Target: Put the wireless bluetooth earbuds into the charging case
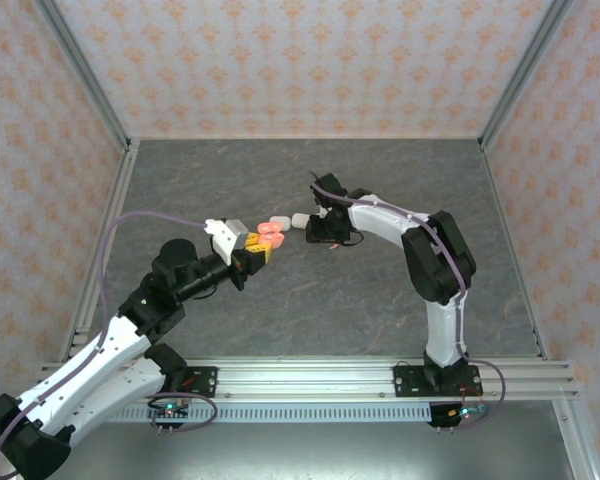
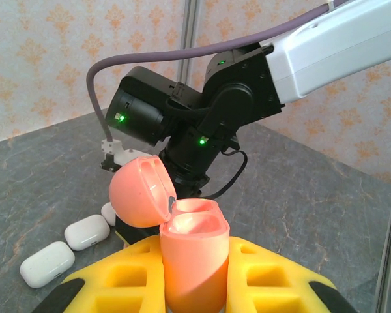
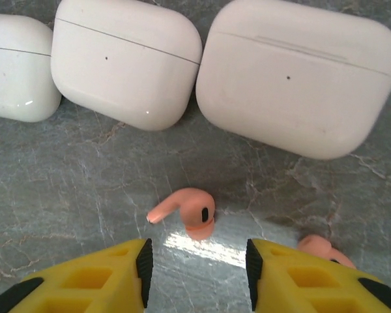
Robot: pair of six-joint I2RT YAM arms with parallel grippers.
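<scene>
Pink earbud (image 3: 186, 214) on table (image 3: 58, 169), right gripper (image 3: 197, 261) jaws apart just behind it.
Salmon, stem pointing left, dark oval on its head, lying just ahead of the gap, untouched (second pink bud (image 3: 322, 248) half hidden behind one finger); left gripper (image 2: 194, 244) clamped on open pink case (image 2: 195, 277).

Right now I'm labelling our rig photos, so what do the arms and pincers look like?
The left arm and right arm: white shells, black joints, a purple cable along each. The left pincer and right pincer: yellow pocketed fingers with black pads. The right arm carries green lights.
</scene>
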